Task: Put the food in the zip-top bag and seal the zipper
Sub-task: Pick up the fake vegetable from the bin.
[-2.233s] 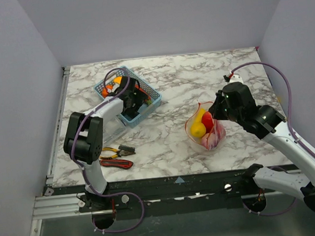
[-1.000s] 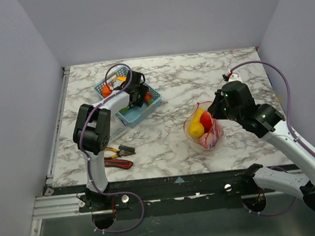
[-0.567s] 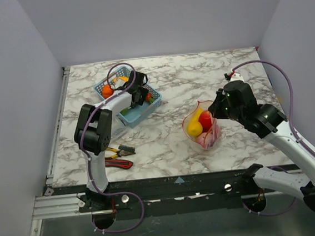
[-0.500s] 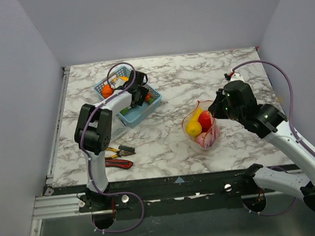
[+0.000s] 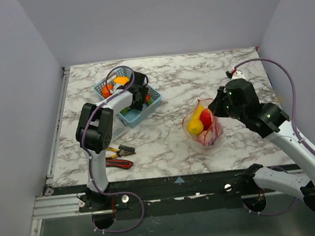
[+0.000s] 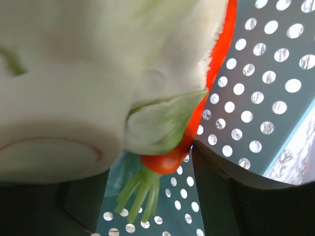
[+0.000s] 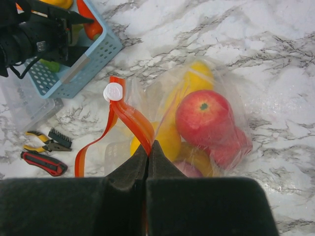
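Risk of slipped zipper and fumbled pickup
Right end effector [image 7: 147, 147] pinches the zipper [image 7: 129, 118], holding the bag [image 7: 162, 93] open at 4 o'clock on the surface [image 5: 170, 72]; a slip would collapse its mouth. At 10 o'clock, in the basket [image 5: 151, 102], the left end effector [image 5: 138, 94] crowds a pale vegetable [image 6: 74, 73]. I cannot tell its grip, and a weak hold could drop the vegetable.

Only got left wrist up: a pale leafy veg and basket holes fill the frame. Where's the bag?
Observer: The zip-top bag sits right of centre on the table, well apart from the basket.
Operator: Right arm on it?
Observer: Yes, the right gripper is shut on the zipper at the bag's mouth.
Operator: Anything inside?
Observer: A red apple and yellow pieces show through the plastic.
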Controlling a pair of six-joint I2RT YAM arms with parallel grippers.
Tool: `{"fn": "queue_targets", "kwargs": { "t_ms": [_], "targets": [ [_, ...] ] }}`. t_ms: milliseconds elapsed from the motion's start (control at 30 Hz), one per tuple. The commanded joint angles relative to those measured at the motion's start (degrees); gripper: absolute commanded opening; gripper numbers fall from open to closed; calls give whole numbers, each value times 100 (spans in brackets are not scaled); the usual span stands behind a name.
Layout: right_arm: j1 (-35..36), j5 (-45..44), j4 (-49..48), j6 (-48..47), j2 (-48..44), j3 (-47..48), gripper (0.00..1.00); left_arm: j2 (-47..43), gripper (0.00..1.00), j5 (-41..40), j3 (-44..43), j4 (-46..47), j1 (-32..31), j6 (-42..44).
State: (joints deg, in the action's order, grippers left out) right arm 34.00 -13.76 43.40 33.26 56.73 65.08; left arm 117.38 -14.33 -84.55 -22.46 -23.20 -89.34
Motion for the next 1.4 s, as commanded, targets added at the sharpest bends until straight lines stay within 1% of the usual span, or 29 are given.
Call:
{"fn": "queue_targets", "kwargs": {
  "t_ms": [0, 67, 133, 233, 333, 400, 500, 567, 700, 733, 833, 900, 1000, 1100, 1133, 1200, 1267, 1367],
  "targets": [
    [-27, 67, -14, 42, -53, 276, 1, 17, 65, -477, -197, -388, -139, -348],
    [-25, 47, -11, 32, -48, 290, 1, 87, 62, -532, -369, -572, -180, -313],
    [-25, 22, -13, 24, -44, 303, 1, 70, 61, -570, -315, -517, -182, -321],
    [-25, 14, -13, 23, -60, 304, 1, 54, 61, -638, -293, -553, -176, -479],
    [-25, 18, 0, 34, -91, 337, 0, 148, 62, -649, -485, -756, -180, -392],
    [-26, -4, 20, 33, -130, 373, 1, 150, 61, -588, -511, -786, -185, -410],
    [-25, -84, 37, 23, -199, 412, 1, 153, 57, -545, -509, -819, -185, -509],
    [-26, -118, 56, 35, -228, 450, 0, 177, 51, -564, -580, -893, -185, -525],
    [-25, -120, 90, 48, -293, 539, 0, 248, 44, -671, -722, -1015, -233, -436],
    [-25, -125, 90, 53, -319, 549, 1, 250, 43, -687, -716, -1011, -242, -420],
    [-27, -152, 124, 49, -367, 579, 1, 191, 35, -703, -594, -858, -250, -359],
    [-27, -170, 126, 61, -389, 567, 1, 141, 32, -652, -492, -754, -247, -293],
    [-25, -196, 86, 63, -417, 520, 1, 64, 32, -427, -386, -832, -249, -231],
    [-29, -182, 20, 53, -420, 474, 1, -75, 32, -86, -108, -513, -315, 150],
    [-25, -181, -8, 51, -418, 447, 1, -141, 32, -4, -5, -503, -329, 170],
    [-25, -162, -58, 41, -405, 397, 1, -328, 33, 222, 404, -130, -362, 225],
    [-27, -129, -98, 46, -382, 361, 0, -493, 36, 463, 723, 218, -396, 314],
    [-26, -96, -150, 61, -358, 309, 1, -651, 41, 645, 903, 393, -480, 589]
  ]
}}
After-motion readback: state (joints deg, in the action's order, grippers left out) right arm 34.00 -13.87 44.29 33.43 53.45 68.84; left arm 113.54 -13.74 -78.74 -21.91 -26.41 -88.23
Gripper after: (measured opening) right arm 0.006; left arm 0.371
